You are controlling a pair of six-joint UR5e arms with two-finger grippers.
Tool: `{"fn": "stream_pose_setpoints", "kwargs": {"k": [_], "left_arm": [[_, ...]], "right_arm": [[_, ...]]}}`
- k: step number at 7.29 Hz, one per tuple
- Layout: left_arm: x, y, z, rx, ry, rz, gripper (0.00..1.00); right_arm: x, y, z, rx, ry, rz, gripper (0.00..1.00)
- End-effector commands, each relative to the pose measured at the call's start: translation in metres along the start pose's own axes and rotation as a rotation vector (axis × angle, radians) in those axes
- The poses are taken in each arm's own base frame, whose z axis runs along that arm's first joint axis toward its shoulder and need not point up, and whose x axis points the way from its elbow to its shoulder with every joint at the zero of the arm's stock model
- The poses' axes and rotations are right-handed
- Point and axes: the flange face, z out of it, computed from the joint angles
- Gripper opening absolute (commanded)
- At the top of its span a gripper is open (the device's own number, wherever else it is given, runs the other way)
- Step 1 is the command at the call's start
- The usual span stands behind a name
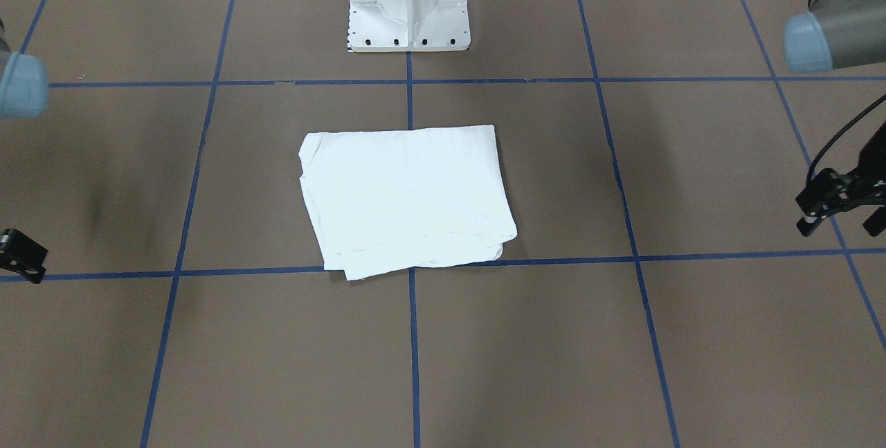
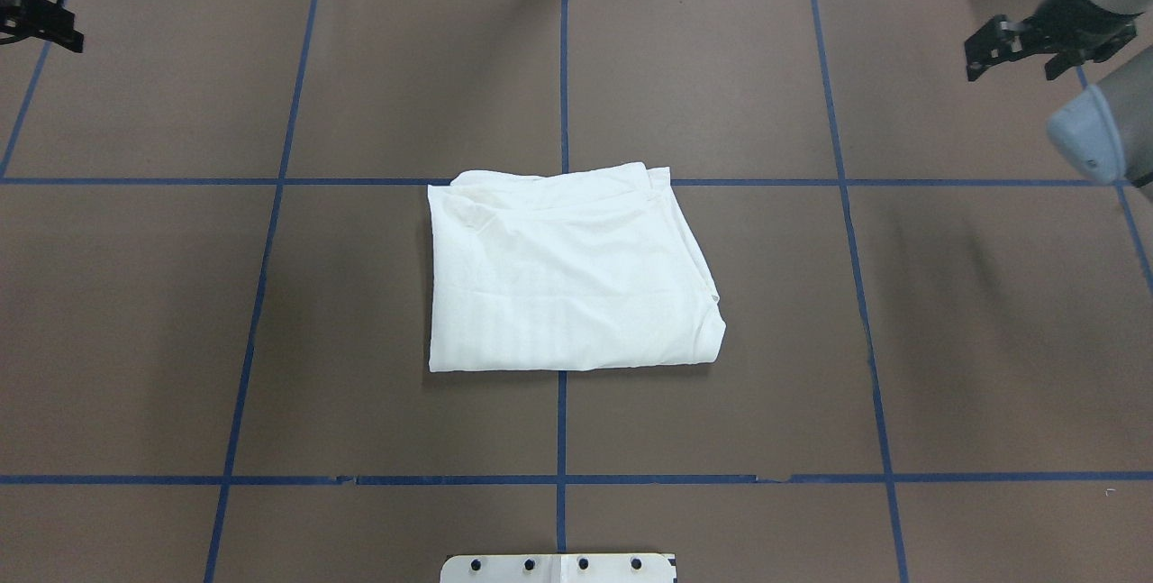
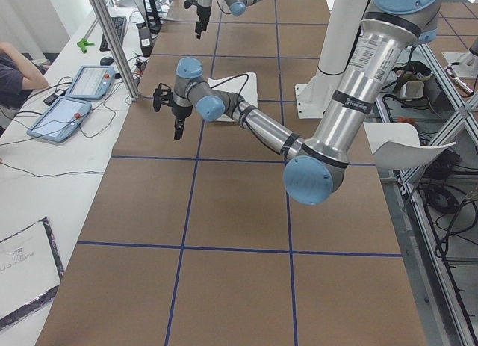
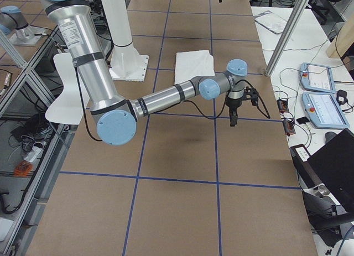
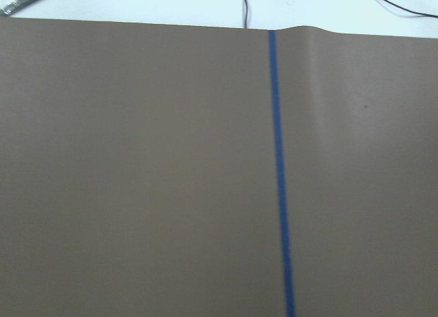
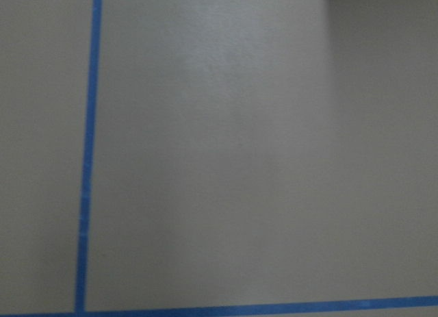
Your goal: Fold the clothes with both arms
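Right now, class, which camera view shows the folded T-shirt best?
The overhead exterior view: the T-shirt lies whole, large and unobstructed, its layered edges clear. Front-facing also shows it whole. The side views show it small, the left arm partly covering it in one. Wrist views show only table.

Spread wide with a dull brown bench (image 2: pixel 405 69), ruled into large squares by blue tape lines (image 2: pixel 563 421). Flanked along the bench's far edge by a white side table (image 3: pixel 30 196), set with two tablet-like control panels (image 3: pixel 88 82) and a keyboard (image 3: pixel 119 26). Braced at that same edge of the bench by an upright aluminium post (image 3: pixel 112 43). Fenced on the bench's opposite side by an aluminium frame (image 3: pixel 423 241) over tangled cables (image 4: pixel 30 148). Lit evenly from above, with soft shadows across the bench.
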Motion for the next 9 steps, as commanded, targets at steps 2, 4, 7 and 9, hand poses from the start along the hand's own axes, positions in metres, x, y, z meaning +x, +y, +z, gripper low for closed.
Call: {"fn": "stream_pose_setpoints", "kwargs": {"k": [2,4,7,9], "left_arm": [[-0.126,0.035,-0.034,-0.037,-0.043,0.075,1.0],[-0.147,0.058,-0.042,-0.053,0.078,0.111,1.0],[-0.193,0.089,-0.004,-0.098,0.058,0.065,1.0],[-0.209,0.096,0.003,-0.158,-0.028,0.021,1.0]], "right_arm": [[0.161,0.041,-0.017,-0.086,0.008,-0.2,1.0],[0.192,0.071,-0.001,-0.111,-0.074,-0.158,1.0],[0.227,0.107,0.026,-0.146,-0.068,-0.073,1.0],[0.241,0.109,0.021,-0.14,-0.069,-0.009,1.0]]}}
